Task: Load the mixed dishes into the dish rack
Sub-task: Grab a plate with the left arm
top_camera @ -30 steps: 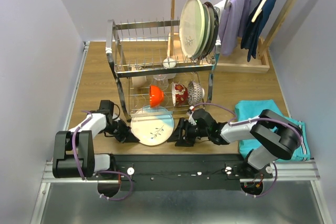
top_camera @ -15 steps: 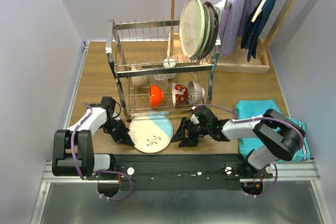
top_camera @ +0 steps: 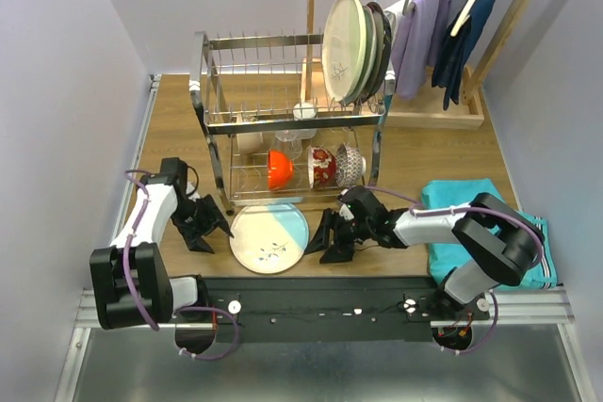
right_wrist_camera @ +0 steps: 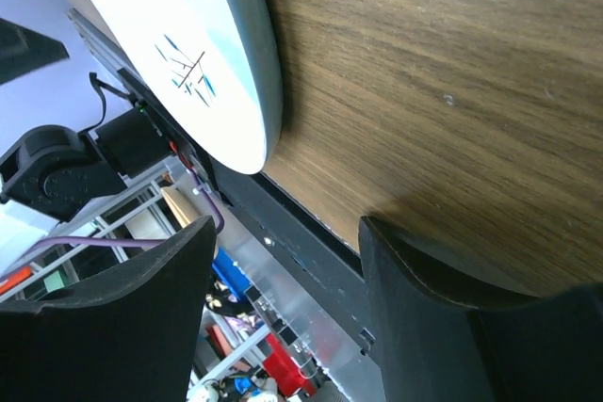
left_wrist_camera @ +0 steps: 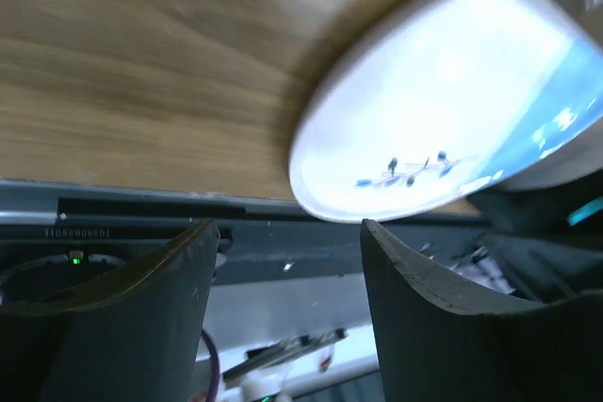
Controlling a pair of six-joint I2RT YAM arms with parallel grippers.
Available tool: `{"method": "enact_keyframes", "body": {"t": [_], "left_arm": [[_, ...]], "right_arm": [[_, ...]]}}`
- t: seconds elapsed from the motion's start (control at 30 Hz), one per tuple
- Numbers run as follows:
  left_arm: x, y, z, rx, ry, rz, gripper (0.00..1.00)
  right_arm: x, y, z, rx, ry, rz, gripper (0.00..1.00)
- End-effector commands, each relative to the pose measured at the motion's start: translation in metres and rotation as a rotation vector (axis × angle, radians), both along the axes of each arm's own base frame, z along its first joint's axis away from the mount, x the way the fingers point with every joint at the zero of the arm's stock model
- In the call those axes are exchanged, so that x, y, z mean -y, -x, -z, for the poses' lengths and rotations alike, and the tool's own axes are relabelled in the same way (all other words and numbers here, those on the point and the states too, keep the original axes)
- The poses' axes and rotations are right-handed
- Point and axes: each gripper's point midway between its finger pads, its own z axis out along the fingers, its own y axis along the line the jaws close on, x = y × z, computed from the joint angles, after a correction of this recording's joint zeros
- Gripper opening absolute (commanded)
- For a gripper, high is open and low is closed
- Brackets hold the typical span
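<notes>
We log the plate (top_camera: 269, 237) flat on the table (top_camera: 171, 143), before the rack (top_camera: 283, 124). Left gripper (top_camera: 212, 233) and right gripper (top_camera: 320, 243) flank it, jaws apart, empty. Bowls (top_camera: 320, 168) sit in the lower tier; towel (top_camera: 490, 209) far right.

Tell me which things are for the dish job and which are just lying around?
For the job: two-tier chrome wire dish rack; round white-and-blue plate on the table; large round plates standing in the rack; small orange bowl; red-patterned bowl; blue-white patterned bowl.
Just lying about: folded teal towel; wooden hanger stand; purple and dark blue clothes hanging on it.
</notes>
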Motion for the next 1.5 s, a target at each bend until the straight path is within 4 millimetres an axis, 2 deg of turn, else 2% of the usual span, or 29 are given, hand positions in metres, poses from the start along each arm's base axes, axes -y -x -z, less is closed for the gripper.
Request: {"method": "enact_keyframes", "body": {"t": [0.0, 0.07, 0.17, 0.2, 0.43, 0.47, 0.5, 0.57, 0.63, 0.67, 0.8, 0.9, 0.93, 1.03, 1.07, 1.2, 1.27, 1.37, 1.47], "left_arm": [[-0.028, -0.027, 0.019, 0.063, -0.055, -0.093, 0.69], [-0.030, -0.039, 0.024, 0.082, -0.053, -0.108, 0.67], [-0.031, -0.062, 0.035, 0.135, -0.036, -0.130, 0.65], [-0.029, -0.063, 0.039, 0.120, -0.022, -0.139, 0.64], [-0.015, -0.053, 0.062, 0.090, 0.017, -0.163, 0.61], [-0.010, -0.045, 0.067, 0.078, 0.022, -0.150, 0.60], [-0.008, -0.047, 0.069, 0.096, 0.024, -0.156, 0.59], [-0.002, -0.037, 0.076, 0.081, 0.026, -0.159, 0.56], [0.008, -0.037, 0.077, 0.094, 0.042, -0.151, 0.52], [0.006, -0.033, 0.081, 0.084, 0.024, -0.152, 0.49], [0.007, -0.031, 0.084, 0.075, 0.012, -0.127, 0.39], [0.008, -0.030, 0.085, 0.069, -0.004, -0.085, 0.22], [0.009, -0.029, 0.085, 0.067, -0.010, -0.072, 0.12], [0.010, -0.029, 0.085, 0.066, -0.017, -0.047, 0.00], [0.009, -0.031, 0.083, 0.068, -0.027, -0.044, 0.00], [0.014, -0.009, 0.079, -0.057, 0.012, -0.034, 0.00], [0.018, -0.011, 0.071, -0.062, 0.040, -0.026, 0.00], [0.023, 0.001, 0.061, -0.123, 0.074, -0.007, 0.00], [0.027, 0.026, 0.051, -0.202, 0.105, 0.028, 0.00]], "right_arm": [[0.036, -0.119, 0.029, 0.299, 0.224, 0.347, 0.71], [0.037, -0.132, 0.027, 0.333, 0.237, 0.367, 0.71], [0.041, -0.140, 0.030, 0.341, 0.265, 0.400, 0.71], [0.043, -0.143, 0.031, 0.349, 0.272, 0.418, 0.71], [0.046, -0.148, 0.035, 0.335, 0.279, 0.467, 0.71], [0.050, -0.151, 0.035, 0.344, 0.299, 0.487, 0.71], [0.056, -0.150, 0.039, 0.333, 0.334, 0.503, 0.71], [0.065, -0.158, 0.034, 0.337, 0.374, 0.569, 0.72], [0.070, -0.155, 0.027, 0.344, 0.385, 0.570, 0.72], [0.072, -0.151, 0.027, 0.326, 0.386, 0.575, 0.72], [0.093, -0.124, 0.043, 0.208, 0.458, 0.607, 0.72], [0.105, -0.119, 0.049, 0.197, 0.476, 0.620, 0.72], [0.110, -0.121, 0.049, 0.202, 0.478, 0.632, 0.72], [0.120, -0.124, 0.053, 0.223, 0.477, 0.652, 0.71], [0.121, -0.125, 0.052, 0.233, 0.478, 0.653, 0.71], [0.122, -0.131, 0.047, 0.261, 0.448, 0.667, 0.71], [0.123, -0.133, 0.042, 0.284, 0.438, 0.660, 0.71], [0.126, -0.131, 0.042, 0.281, 0.442, 0.651, 0.71], [0.126, -0.131, 0.042, 0.278, 0.439, 0.652, 0.71]]}}
